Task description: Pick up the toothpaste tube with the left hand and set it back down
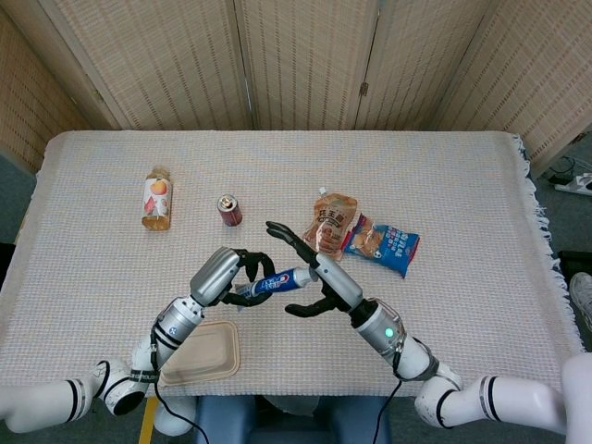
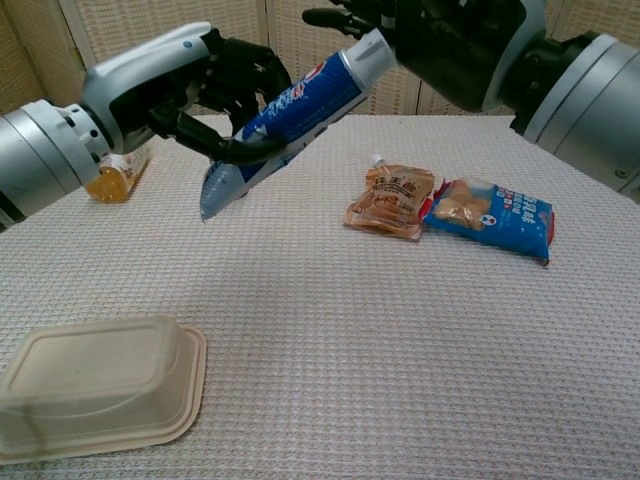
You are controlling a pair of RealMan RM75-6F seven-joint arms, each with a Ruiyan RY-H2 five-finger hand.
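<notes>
**Ana:** Chest view puts the blue-and-white toothpaste tube (image 2: 290, 115) up off the cloth, slanted, its crimped end low and to the left and its white cap high and to the right. Who has it?

**Ben:** The left hand (image 2: 215, 95), dark fingers curled round the tube's middle. In the head view the same tube (image 1: 275, 282) sits above the near part of the table, between the two hands.

**Ana:** And the right hand (image 2: 430, 40)?

**Ben:** Its fingers are spread apart and it holds nothing. It hovers right at the cap end; whether it touches the cap cannot be told from either view. From above, the right hand (image 1: 310, 273) shows fingers fanned out on either side of the tube's end, and the left hand (image 1: 231, 276) is just beside it.

**Ana:** What lies around them?

**Ben:** A beige lidded food box (image 2: 95, 385) on the woven white tablecloth (image 2: 400, 350), near the left arm. Farther back, an orange drink pouch with a spout (image 2: 392, 202) touches a blue snack packet (image 2: 490, 218). A small red can (image 1: 228, 210) stands upright, and a bottle of amber drink (image 1: 156, 198) lies on its side well to the left.
</notes>
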